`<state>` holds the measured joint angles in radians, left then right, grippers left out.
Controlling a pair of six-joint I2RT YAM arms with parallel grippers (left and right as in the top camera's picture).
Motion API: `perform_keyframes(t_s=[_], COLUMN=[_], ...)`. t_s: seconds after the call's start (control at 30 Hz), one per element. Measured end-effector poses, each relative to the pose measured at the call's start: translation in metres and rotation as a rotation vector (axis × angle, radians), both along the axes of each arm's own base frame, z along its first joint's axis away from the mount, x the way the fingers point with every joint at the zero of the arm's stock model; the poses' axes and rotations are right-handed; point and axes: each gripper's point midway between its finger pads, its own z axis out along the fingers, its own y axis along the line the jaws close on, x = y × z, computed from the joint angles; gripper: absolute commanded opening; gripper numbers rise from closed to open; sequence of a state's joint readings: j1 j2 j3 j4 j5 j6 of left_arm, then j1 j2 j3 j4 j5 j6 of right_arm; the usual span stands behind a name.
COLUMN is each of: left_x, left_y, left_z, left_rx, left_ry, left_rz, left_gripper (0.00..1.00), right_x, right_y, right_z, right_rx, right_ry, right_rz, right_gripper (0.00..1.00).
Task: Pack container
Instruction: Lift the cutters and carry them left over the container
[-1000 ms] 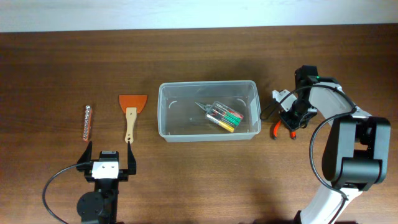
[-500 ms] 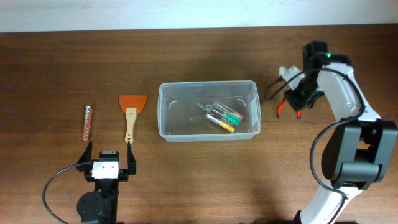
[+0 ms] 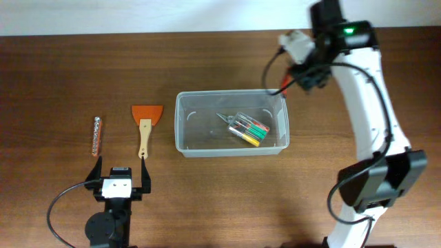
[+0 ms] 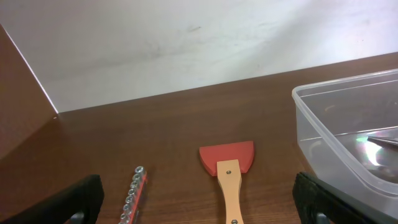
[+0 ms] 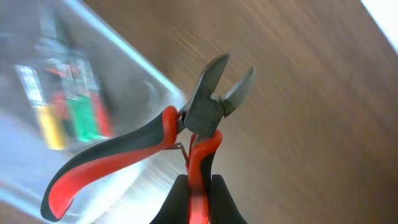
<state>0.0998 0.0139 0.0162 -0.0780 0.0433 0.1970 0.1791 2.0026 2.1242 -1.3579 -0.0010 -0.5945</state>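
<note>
Right arm has swung up and left since a second ago, so the right gripper (image 5: 198, 188) now hangs by the far right corner of the clear rectangular plastic container (image 3: 180, 131), clamped on 1 handle of the red-and-black-handled cutting pliers (image 5: 200, 118). That container sits mid-table with a clear pack of colourful screwdrivers (image 3: 249, 128) inside, pliers right over its rim. Left gripper (image 3: 120, 165) sits at the near edge, its 2 fingers spread wide, well apart from the container.
</note>
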Motion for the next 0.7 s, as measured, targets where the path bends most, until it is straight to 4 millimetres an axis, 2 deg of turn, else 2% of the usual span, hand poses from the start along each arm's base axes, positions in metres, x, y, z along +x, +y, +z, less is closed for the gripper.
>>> perform_keyframes(t_s=[0.2,0.4,0.57,0.7], left_x=[0.0,0.0,0.0,0.0], left_y=[0.0,0.0,0.0,0.0], left_z=[0.0,0.0,0.0,0.0], left_rx=[0.0,0.0,0.0,0.0], left_ry=[0.0,0.0,0.0,0.0], left_rz=[0.0,0.0,0.0,0.0], left_gripper=[0.99,0.99,0.99,0.99], right_x=[-0.036,-0.061,-0.073,-0.077], right_y=[0.07,0.117,0.14,0.145], right_z=[-0.005,-0.005,-0.012,-0.036], right_rx=[-0.013,0.011,0.01,0.004], right_ry=[0.07,0.092,0.101,0.131], right_rz=[0.175,0.3,0.395,0.438], right_gripper=[0.04,0.04,0.04,0.04])
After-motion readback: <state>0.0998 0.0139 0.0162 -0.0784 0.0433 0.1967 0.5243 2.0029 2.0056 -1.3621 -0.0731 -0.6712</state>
